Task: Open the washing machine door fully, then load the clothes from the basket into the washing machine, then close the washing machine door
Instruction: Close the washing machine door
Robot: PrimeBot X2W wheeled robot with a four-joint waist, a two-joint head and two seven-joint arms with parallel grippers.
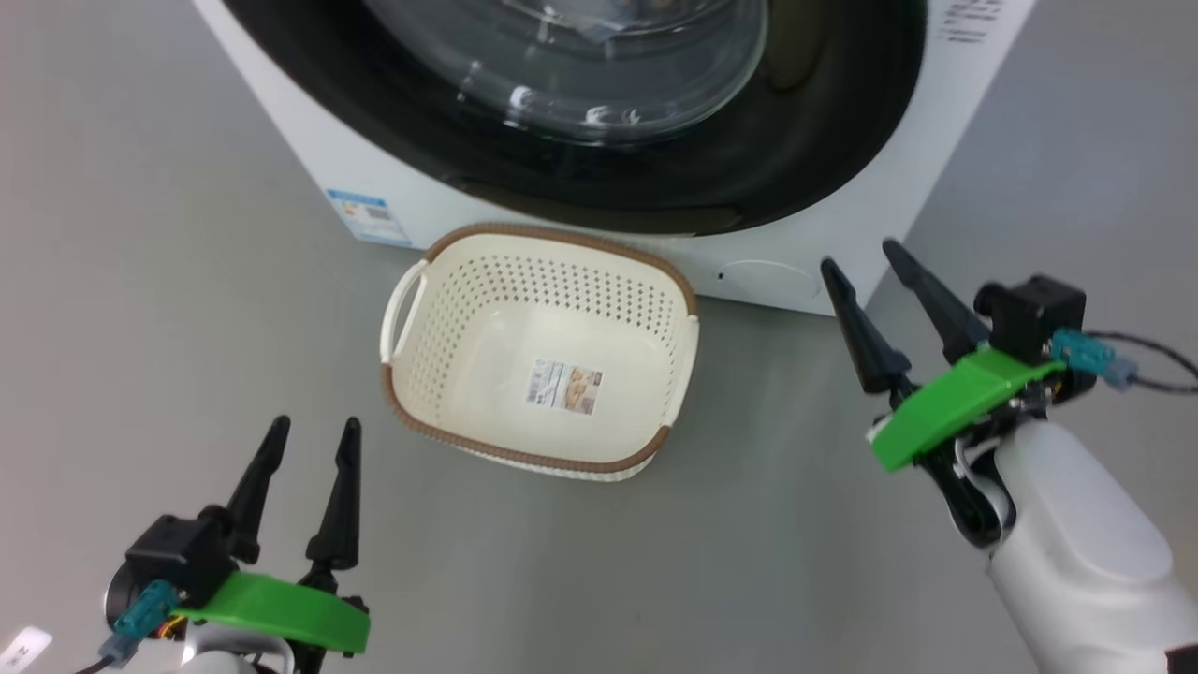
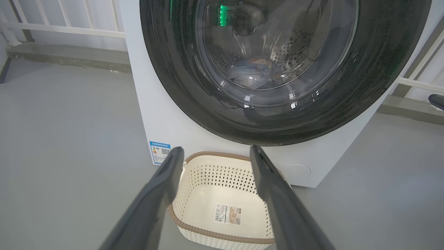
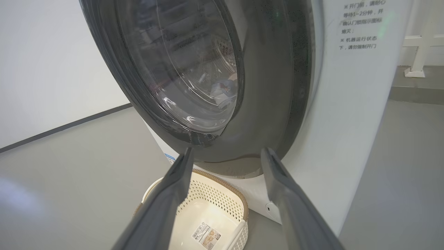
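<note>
While left end effector (image 1: 316,423) gapes wide, empty, right end effector (image 1: 859,257) matches.

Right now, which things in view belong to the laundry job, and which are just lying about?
Job: washing machine, its closed door, clothes behind the glass, empty basket.
Lying about: white railing, printed notice on the machine's side.
</note>
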